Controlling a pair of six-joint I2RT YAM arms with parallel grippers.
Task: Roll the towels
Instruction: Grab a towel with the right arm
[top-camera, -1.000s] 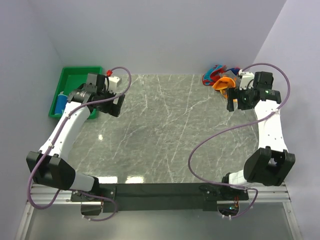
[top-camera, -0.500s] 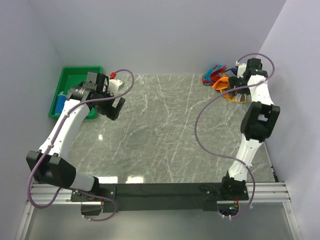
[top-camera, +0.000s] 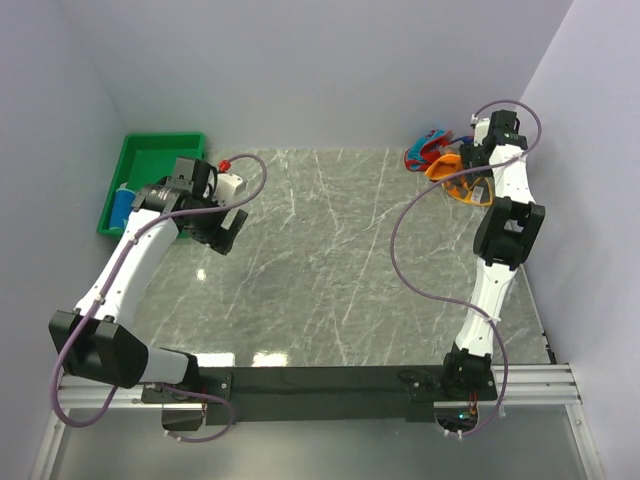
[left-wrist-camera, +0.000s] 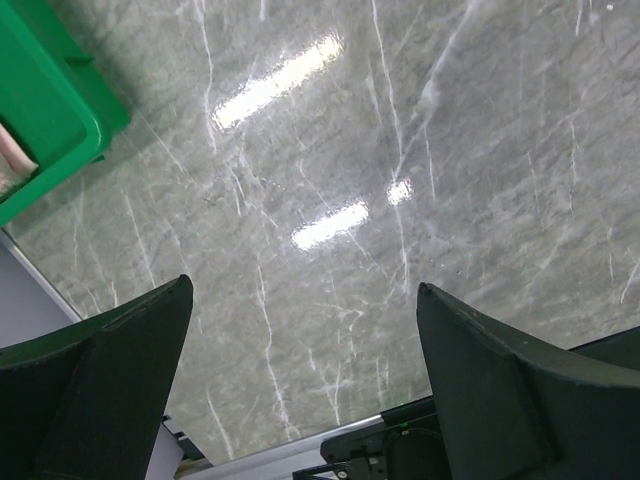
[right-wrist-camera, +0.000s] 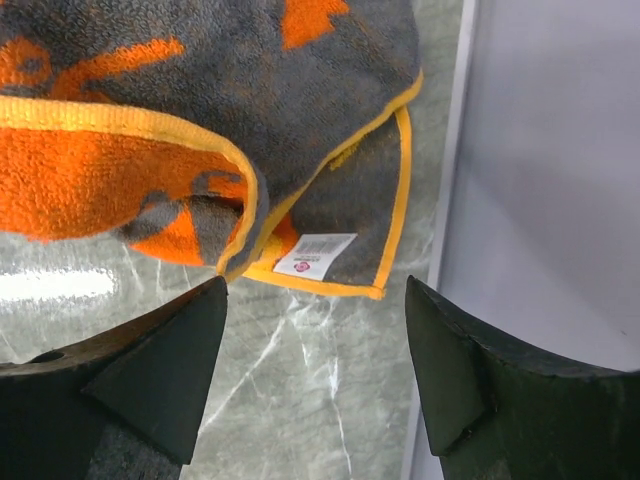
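Overhead: towels (top-camera: 438, 160) bunched in the counter's (top-camera: 340, 260) far right corner, tray (top-camera: 155, 165) far left. Left wrist: my left tool (left-wrist-camera: 300, 290) spread wide above open counter. Right wrist: my right tool (right-wrist-camera: 315, 285), wide, over the orange towel (right-wrist-camera: 100, 190) beside the wall (right-wrist-camera: 560, 200).

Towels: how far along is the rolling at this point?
Done: a blue towel lies in the green tray, seemingly rolled. In hand: nothing; the open right gripper hovers over the orange towel, the open left gripper over bare table. Left: the orange and the red-and-blue towel lie crumpled in the far right corner.
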